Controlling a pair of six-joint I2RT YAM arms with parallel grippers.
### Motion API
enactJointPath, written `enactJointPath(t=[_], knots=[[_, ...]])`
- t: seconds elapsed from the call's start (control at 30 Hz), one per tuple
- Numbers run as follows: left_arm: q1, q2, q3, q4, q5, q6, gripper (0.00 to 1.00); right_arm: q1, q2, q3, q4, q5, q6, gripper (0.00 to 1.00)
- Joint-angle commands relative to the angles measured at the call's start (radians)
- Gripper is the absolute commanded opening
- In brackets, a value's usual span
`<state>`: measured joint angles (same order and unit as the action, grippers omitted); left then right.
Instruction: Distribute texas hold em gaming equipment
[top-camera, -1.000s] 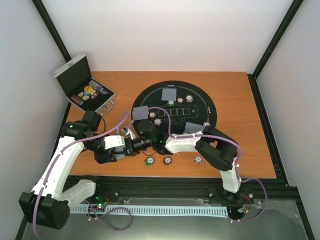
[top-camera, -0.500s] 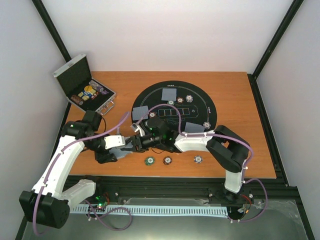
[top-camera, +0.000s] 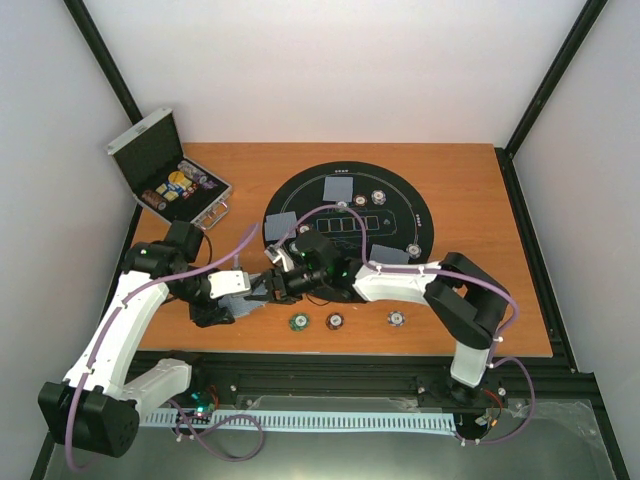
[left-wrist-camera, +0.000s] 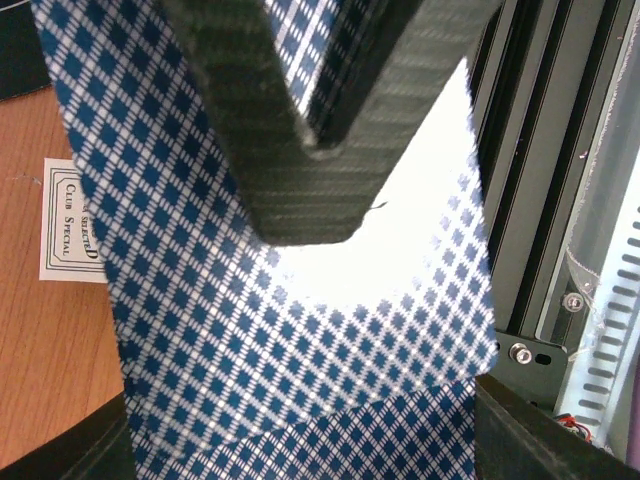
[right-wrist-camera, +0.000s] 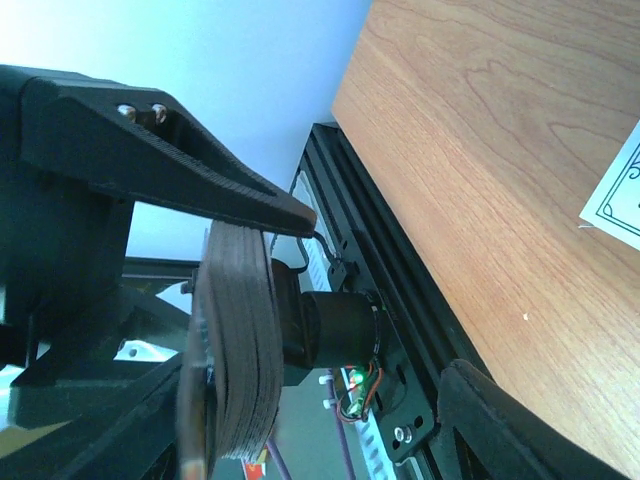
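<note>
Grey-blue-backed playing cards (top-camera: 238, 284) are held as a stack in the left gripper (top-camera: 246, 288), over the near left part of the wooden table (top-camera: 470, 180). In the left wrist view the stack (left-wrist-camera: 300, 340) is seen clamped between that gripper's two dark fingers (left-wrist-camera: 545, 430), its diamond-patterned back turned to the camera. The left arm is folded: its white upper link is raised from the base and its forearm is turned rightward, low over the wood. The right arm is stretched far leftward across the near rim of the round black mat (top-camera: 420, 205), its forearm nearly level, so that the right gripper (top-camera: 274, 284) is set tip to tip with the left. Its jaws are seen parted in the right wrist view, with the edge of the stack (right-wrist-camera: 240, 340) standing between them; whether a card is touched cannot be told. Three single cards (top-camera: 339, 187) are laid on the mat, and a green chip (top-camera: 298, 321), a brown-red chip (top-camera: 335, 321) and a purple-white chip (top-camera: 396, 318) are set in a row on the wood near the front edge. An open silver case (top-camera: 170, 180) is placed at the far left corner
</note>
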<state>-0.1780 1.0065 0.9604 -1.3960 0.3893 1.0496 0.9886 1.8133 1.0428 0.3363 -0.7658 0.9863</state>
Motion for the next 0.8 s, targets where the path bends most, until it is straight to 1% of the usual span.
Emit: enactJointPath(t=[0.0, 0.1, 0.2, 0.3, 0.43, 0.5, 0.7, 0.77], knots=[[0.000, -0.012, 0.035, -0.005, 0.023, 0.003, 0.01, -0.004, -0.068, 0.033, -0.063, 0.015, -0.045, 0.64], [0.000, -0.012, 0.031, -0.001, 0.020, 0.003, 0.01, -0.005, -0.092, 0.033, -0.091, 0.030, -0.051, 0.63], [0.000, -0.012, 0.031, 0.000, 0.020, 0.003, 0.01, -0.006, -0.114, 0.033, -0.122, 0.059, -0.057, 0.58], [0.000, -0.013, 0.030, 0.001, 0.020, 0.003, 0.01, -0.006, -0.123, 0.033, -0.126, 0.063, -0.053, 0.51], [0.000, -0.012, 0.029, 0.001, 0.019, 0.003, 0.01, -0.005, -0.135, 0.036, -0.153, 0.079, -0.063, 0.34], [-0.001, -0.011, 0.029, 0.002, 0.019, 0.004, 0.01, -0.006, -0.140, 0.040, -0.175, 0.085, -0.071, 0.33], [0.000, -0.012, 0.031, 0.001, 0.020, 0.002, 0.01, -0.012, -0.144, 0.050, -0.254, 0.100, -0.110, 0.31], [0.000, -0.012, 0.031, 0.001, 0.018, 0.001, 0.01, -0.016, -0.148, 0.046, -0.264, 0.101, -0.114, 0.29]])
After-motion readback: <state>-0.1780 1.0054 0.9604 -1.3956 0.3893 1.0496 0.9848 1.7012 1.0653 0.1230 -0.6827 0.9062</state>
